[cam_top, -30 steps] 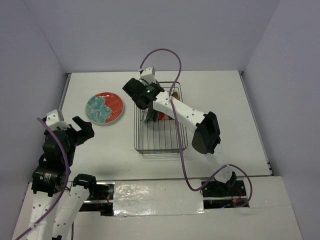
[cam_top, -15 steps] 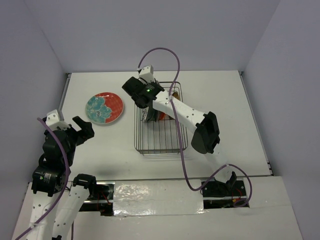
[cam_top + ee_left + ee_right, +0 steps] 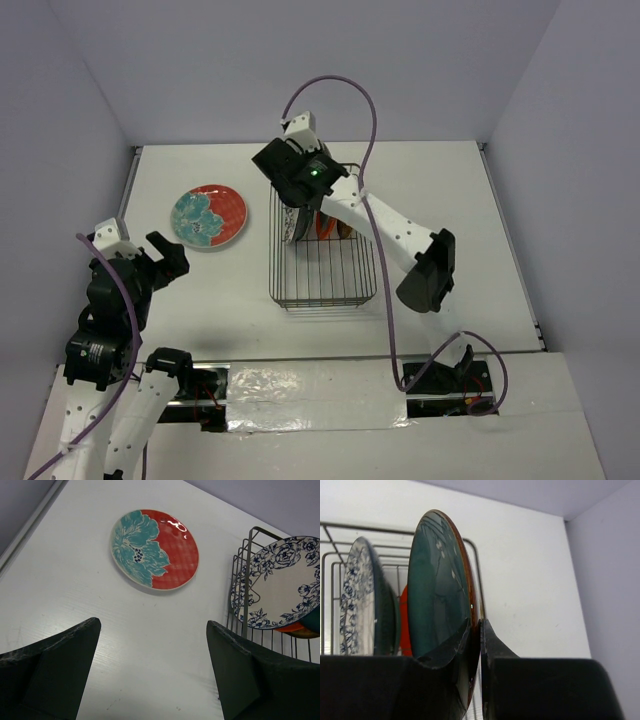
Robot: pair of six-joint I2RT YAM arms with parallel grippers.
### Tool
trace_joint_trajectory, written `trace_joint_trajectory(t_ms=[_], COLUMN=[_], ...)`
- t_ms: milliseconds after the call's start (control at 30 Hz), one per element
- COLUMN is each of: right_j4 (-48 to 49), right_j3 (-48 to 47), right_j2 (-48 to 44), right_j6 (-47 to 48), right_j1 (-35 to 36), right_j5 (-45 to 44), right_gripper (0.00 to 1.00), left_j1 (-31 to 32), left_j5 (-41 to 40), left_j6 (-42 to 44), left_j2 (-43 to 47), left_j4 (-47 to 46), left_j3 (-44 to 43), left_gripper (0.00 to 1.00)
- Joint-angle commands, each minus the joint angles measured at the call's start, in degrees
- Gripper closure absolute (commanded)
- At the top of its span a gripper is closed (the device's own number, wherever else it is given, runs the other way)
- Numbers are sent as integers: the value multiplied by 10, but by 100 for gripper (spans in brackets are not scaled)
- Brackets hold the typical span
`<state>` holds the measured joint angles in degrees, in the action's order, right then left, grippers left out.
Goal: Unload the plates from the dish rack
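My right gripper (image 3: 479, 622) is shut on the rim of a dark teal plate (image 3: 437, 590) with a brown edge, held upright over the dish rack (image 3: 475, 565). In the top view the right gripper (image 3: 302, 200) is over the far part of the rack (image 3: 320, 292). A white plate with a dark-blue floral rim (image 3: 357, 600) stands in the rack, with another teal plate (image 3: 387, 622) and an orange plate (image 3: 404, 615) behind it. A red-orange plate with a teal flower (image 3: 208, 215) lies flat on the table. My left gripper (image 3: 165, 258) is open and empty, near and left of that plate (image 3: 154, 548).
The rack's left end (image 3: 245, 580) with the floral plate (image 3: 280, 582) is to the right of my left gripper (image 3: 152, 625). A purple cable (image 3: 370, 110) loops over the right arm. Walls close off the table's far, left and right sides.
My right arm has shifted up and slightly right with the dark teal plate in its grip; its elbow has swung right. The left arm has not moved.
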<state>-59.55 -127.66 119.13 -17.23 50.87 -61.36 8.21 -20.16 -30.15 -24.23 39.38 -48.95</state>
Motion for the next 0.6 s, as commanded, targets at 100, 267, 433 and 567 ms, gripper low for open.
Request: trace_joint_trajectory(t_ms=[100,267,433,567], right_j4=[62,179,807,1140], right_j3=[-51,9,303,382], right_j2=[-154,-248,-425,-461], right_j6=[93,204,655,933], right_j1=[13,58,148,236], right_j5=[-147,-205,-261,-296], right_gripper=[100,100,100,100], left_j1=[4,4,4,4], left_j5=[9,131,469,623], left_j6=[11,42,7,-79], left_j2=[-6,-8,-36,-89], left_j4=[-26,-74,-211,-361], left_j3=[-2,-11,-27,-51], left_gripper=[1,0,0,0])
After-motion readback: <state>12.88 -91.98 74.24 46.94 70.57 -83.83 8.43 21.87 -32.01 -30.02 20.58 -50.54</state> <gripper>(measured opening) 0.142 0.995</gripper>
